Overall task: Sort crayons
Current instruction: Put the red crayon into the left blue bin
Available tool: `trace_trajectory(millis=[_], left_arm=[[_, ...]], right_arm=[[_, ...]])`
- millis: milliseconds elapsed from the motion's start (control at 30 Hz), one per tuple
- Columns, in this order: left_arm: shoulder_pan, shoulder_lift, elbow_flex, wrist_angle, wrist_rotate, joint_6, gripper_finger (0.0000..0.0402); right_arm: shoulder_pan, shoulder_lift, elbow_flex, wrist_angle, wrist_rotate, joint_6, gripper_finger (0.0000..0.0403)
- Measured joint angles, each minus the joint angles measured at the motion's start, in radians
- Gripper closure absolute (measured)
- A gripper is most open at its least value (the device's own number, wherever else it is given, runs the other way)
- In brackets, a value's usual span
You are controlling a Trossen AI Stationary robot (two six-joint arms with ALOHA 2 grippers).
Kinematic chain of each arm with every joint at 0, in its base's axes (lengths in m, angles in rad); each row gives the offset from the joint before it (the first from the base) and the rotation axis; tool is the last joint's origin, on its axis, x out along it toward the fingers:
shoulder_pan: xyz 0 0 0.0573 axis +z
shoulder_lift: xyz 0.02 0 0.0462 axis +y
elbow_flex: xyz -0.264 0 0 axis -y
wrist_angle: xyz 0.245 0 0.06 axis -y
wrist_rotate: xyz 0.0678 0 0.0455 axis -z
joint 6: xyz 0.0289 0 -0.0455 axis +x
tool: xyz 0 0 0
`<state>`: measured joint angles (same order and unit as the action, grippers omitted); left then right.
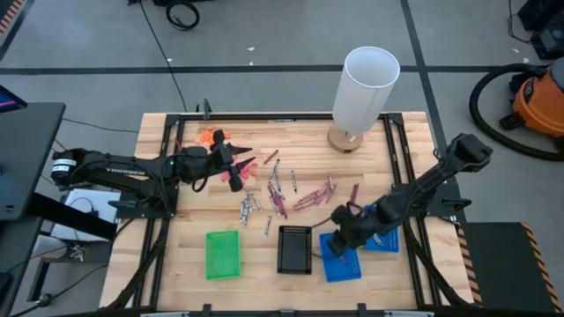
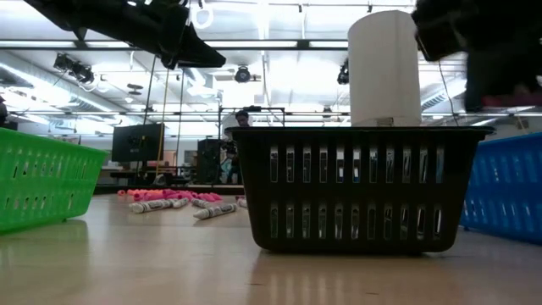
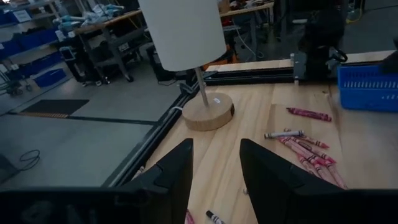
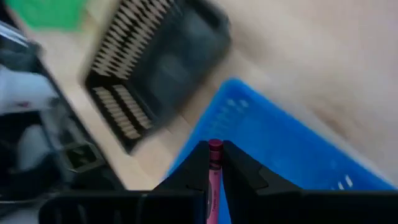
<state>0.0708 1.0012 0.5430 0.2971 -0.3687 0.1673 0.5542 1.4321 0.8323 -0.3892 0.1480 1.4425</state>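
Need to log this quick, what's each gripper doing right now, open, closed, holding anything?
Left gripper: open, empty, raised above the table's left side.
Right gripper: shut on a pinkish-red crayon, over the blue tray.

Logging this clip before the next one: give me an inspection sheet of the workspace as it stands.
Surface: wooden table, bare around the trays.
Job's things: crayons scattered mid-table; green tray, black tray, blue tray along the near edge.
Clutter: white lamp on a wooden base.
Grippers: right gripper shut on a pink crayon above the blue tray; left gripper open, empty, over the table's left part.
Cables: black cable on the floor.
Surroundings: orange vacuum; workshop benches behind.
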Motion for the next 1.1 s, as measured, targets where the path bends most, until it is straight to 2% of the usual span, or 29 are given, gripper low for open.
trace_trajectory(millis=[133,300,400,533,800,1100], left_arm=[[0.000,0.000,0.000,0.038,0.000,0.000,0.0257],[0.000,0.000,0.000,0.051,0.000,0.008,0.0257],[0.000,0.000,0.000,0.055,0.001,0.008,0.0257],[0.000,0.000,0.000,0.081,0.001,0.005,0.0257],[-0.001,0.000,0.000,0.084,0.004,-0.021,0.0257],[-0.001,0.000,0.000,0.074,0.004,-0.024,0.0257]], right_arm=[[0.008,0.081,0.000,0.014,-0.049,0.002,0.0359],[0.008,0.136,0.000,0.021,-0.072,-0.016,0.0326],[0.001,0.132,0.000,0.014,-0.107,-0.038,0.0307],[-0.022,0.067,0.000,-0.021,-0.135,-0.094,0.0298],[-0.129,-0.085,0.000,-0.197,-0.005,-0.257,0.0302],[-0.348,-0.050,0.000,-0.324,0.063,-0.435,0.0302]])
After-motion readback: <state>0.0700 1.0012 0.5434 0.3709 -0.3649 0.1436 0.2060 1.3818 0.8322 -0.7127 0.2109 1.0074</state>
